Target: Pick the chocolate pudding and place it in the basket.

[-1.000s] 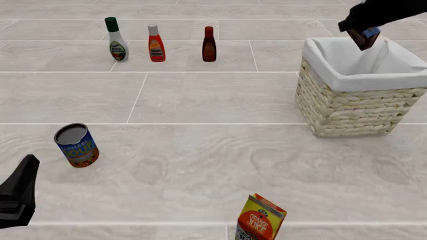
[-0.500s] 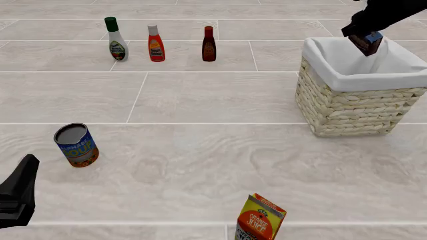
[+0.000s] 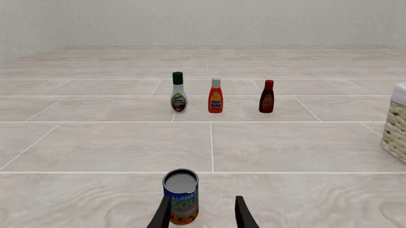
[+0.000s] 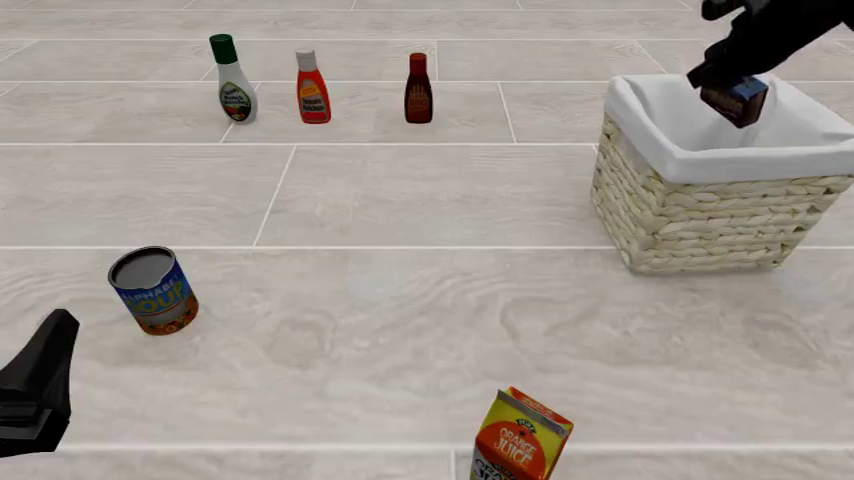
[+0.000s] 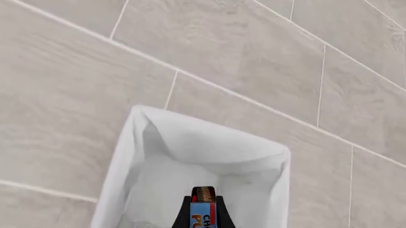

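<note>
The chocolate pudding [image 4: 735, 101], a small dark brown box with a blue edge, hangs over the open top of the basket [image 4: 707, 215], a woven wicker square with white cloth lining. My right gripper [image 4: 729, 82] is shut on the pudding from above. The right wrist view looks straight down into the white lining [image 5: 197, 161], with the pudding [image 5: 204, 213] held between the fingers. My left gripper [image 3: 201, 216] stands open low at the front left, with the soup can [image 3: 180, 196] just ahead of its fingers.
A soup can [image 4: 154, 290] stands at the left front. An orange juice carton [image 4: 521, 437] stands at the front edge. Three bottles line the back: white dressing [image 4: 234, 80], orange sauce [image 4: 312, 88], dark sauce [image 4: 418, 89].
My right gripper has carried the pudding slightly right and down, deeper over the basket's opening. The left arm has not moved.
</note>
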